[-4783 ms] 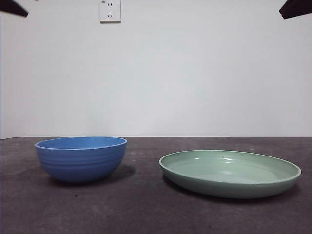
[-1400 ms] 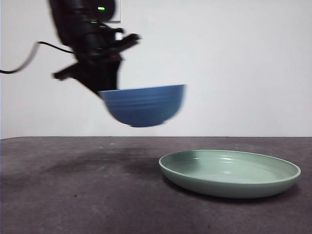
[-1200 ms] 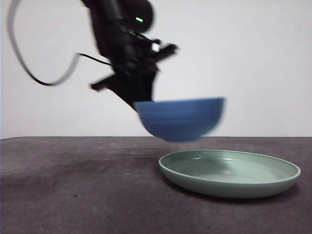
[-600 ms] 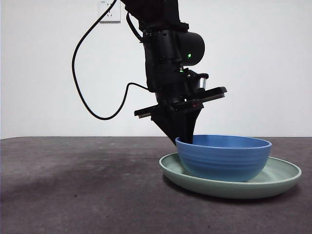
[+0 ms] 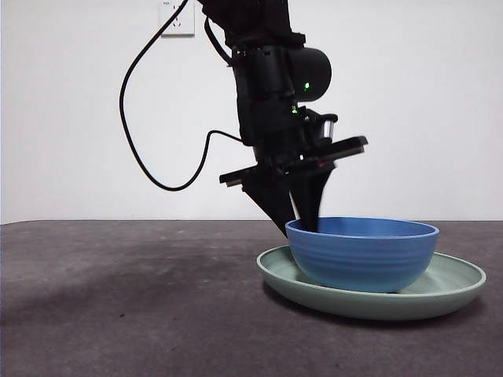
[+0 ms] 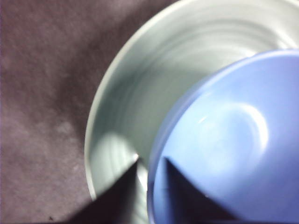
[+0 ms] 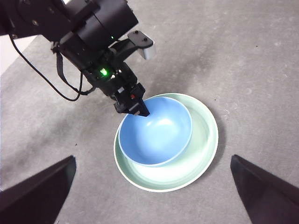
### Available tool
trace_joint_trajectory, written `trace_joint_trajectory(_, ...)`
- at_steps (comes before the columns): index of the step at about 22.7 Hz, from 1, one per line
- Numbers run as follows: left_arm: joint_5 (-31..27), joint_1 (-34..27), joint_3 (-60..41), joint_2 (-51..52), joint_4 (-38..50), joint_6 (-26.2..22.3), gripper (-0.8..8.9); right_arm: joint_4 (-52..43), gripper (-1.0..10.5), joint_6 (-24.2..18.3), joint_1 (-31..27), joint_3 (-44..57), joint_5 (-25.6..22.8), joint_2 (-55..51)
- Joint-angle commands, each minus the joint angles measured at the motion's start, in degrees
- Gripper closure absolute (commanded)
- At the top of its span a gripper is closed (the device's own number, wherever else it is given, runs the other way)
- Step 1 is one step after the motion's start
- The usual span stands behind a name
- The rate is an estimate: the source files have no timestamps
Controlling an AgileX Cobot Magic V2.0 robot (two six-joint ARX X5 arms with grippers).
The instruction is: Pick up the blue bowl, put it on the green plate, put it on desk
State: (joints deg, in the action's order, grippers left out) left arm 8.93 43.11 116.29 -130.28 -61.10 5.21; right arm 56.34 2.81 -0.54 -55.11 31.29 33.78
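Left hand (image 5: 302,224) pinches left rim of glossy round blue bowl (image 5: 361,253), one jaw inside, one outside. Bowl seated off-centre in wide pale-green plate (image 5: 456,287) on dark speckled worktop (image 5: 126,314). Right hand (image 7: 154,198) spread wide, waiting high above.

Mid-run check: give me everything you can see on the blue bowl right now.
The blue bowl is round, deep and glossy medium blue, ceramic-looking, with faint horizontal ridges on its outer wall and a smooth, empty inside. It sits upright inside the green plate, off-centre toward the side where the left end effector is. That end effector straddles its rim, one jaw inside and one outside; whether the jaws press the wall cannot be told. The right end effector hovers apart.
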Motion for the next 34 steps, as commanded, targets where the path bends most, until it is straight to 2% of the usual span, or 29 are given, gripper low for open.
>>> trace_joint_trajectory(1,-0.07,0.52,3.61,-1.42,-0.31,-0.42,3.78,-0.33,3.2,-0.22,-0.09,-1.16,-0.09,0.15)
trace_joint_trajectory(2,-0.07,0.5,4.63,-1.42,-0.83,-0.39,3.39,-0.35,3.2,-0.22,-0.09,-1.16,-0.09,0.15)
trace_joint_trajectory(4,-0.04,0.35,7.69,-1.4,-2.58,-0.39,3.38,-0.35,3.2,-0.24,-0.09,-1.16,-0.09,0.15)
trace_joint_trajectory(7,0.04,0.09,14.32,-1.18,-10.21,-1.81,3.36,-0.37,3.2,-0.33,-0.09,-1.16,-0.11,0.15)
trace_joint_trajectory(10,0.02,-0.11,16.57,0.85,-14.53,-3.45,3.33,-0.55,3.2,-0.5,-0.09,-1.16,-0.11,0.15)
trace_joint_trajectory(15,-0.37,-0.48,16.57,8.9,-17.77,-4.39,1.96,-0.55,3.2,-0.57,-0.07,-1.16,-0.11,0.15)
trace_joint_trajectory(19,-0.37,-0.46,16.48,15.82,-21.94,-5.05,1.91,-0.59,3.2,-0.72,-0.09,-1.14,-0.13,0.17)
trace_joint_trajectory(25,-0.35,-0.46,15.76,29.64,-22.4,-5.03,1.91,-0.17,3.2,-0.24,-0.07,-1.14,-0.04,0.24)
trace_joint_trajectory(29,-0.33,-0.46,9.33,41.03,-22.47,-7.08,1.91,-0.11,3.2,0.7,-0.07,-1.14,-0.04,1.31)
trace_joint_trajectory(34,-0.33,-0.44,-10.95,56.96,-22.12,-7.08,1.91,-0.44,3.2,0.83,-0.07,-1.14,0.11,2.99)
